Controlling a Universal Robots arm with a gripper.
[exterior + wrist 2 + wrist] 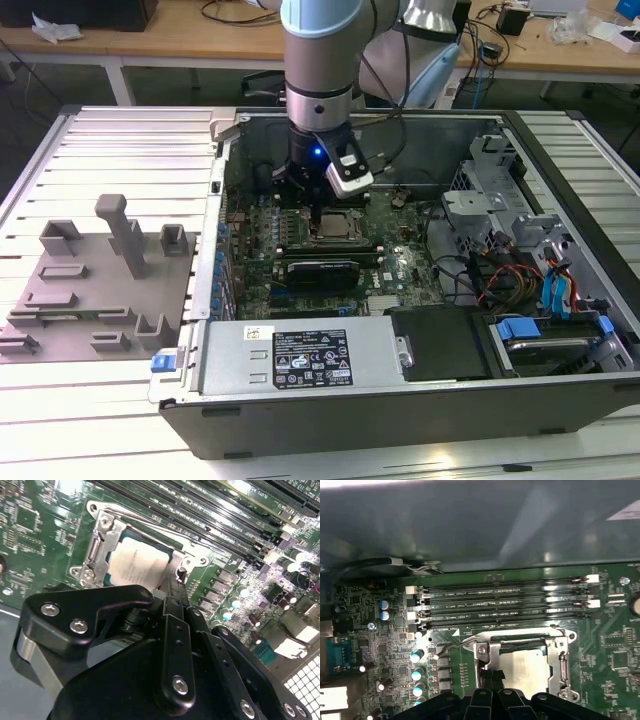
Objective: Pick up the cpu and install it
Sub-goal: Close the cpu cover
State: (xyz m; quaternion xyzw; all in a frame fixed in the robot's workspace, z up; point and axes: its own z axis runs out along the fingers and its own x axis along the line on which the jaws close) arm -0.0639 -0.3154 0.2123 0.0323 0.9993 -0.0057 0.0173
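Note:
The cpu (333,226) lies flat in its socket on the motherboard inside the open computer case, its silvery lid facing up. In both wrist views the cpu (137,562) (530,667) sits inside the metal socket frame (100,545). My gripper (316,203) hangs straight down over the socket. Its black fingers are shut together, and their tips (172,585) (492,676) stand at the edge of the chip, beside the frame. Nothing shows between the fingers.
A black graphics card (318,270) lies just in front of the socket, with memory slots (505,600) behind it. The power supply (300,355) fills the case's near side and drive cages (500,210) its right. Grey fixture blocks (110,260) stand at the exterior view's left.

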